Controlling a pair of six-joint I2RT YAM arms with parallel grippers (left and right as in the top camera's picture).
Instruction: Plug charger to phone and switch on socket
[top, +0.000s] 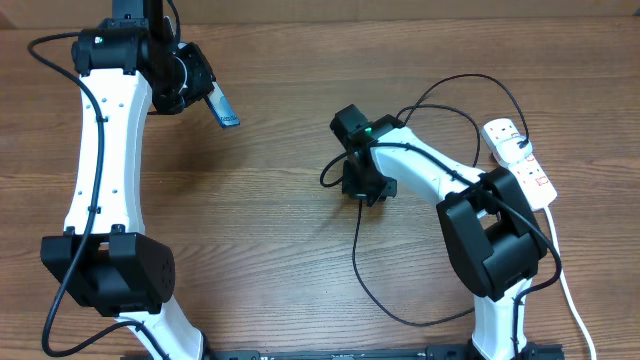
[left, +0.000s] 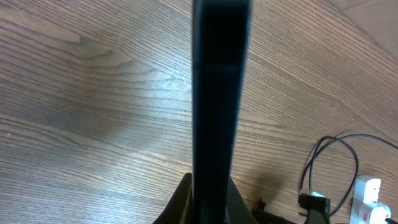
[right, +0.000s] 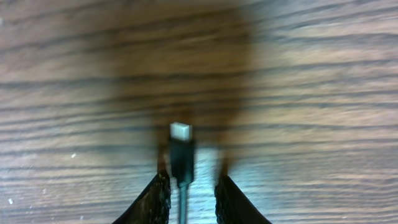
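My left gripper (top: 198, 88) hangs above the table at the far left, shut on the phone (top: 224, 108). In the left wrist view the phone (left: 220, 93) is a dark bar seen edge-on, rising from between the jaws. The charger cable (top: 356, 255) loops over the table's middle to the socket (top: 522, 160) at the right edge. My right gripper (top: 362, 186) is low over the cable's free end. In the right wrist view the plug tip (right: 181, 132) lies between the fingers (right: 160, 198). It sits near the left one, with a gap on the right; the gripper (right: 191, 179) stands narrowly open.
The socket's thick white cord (top: 572, 300) runs down the right edge of the table. Another loop of black cable (top: 470, 85) arcs behind the right arm toward the socket (left: 365, 198). Bare wood lies between the two arms.
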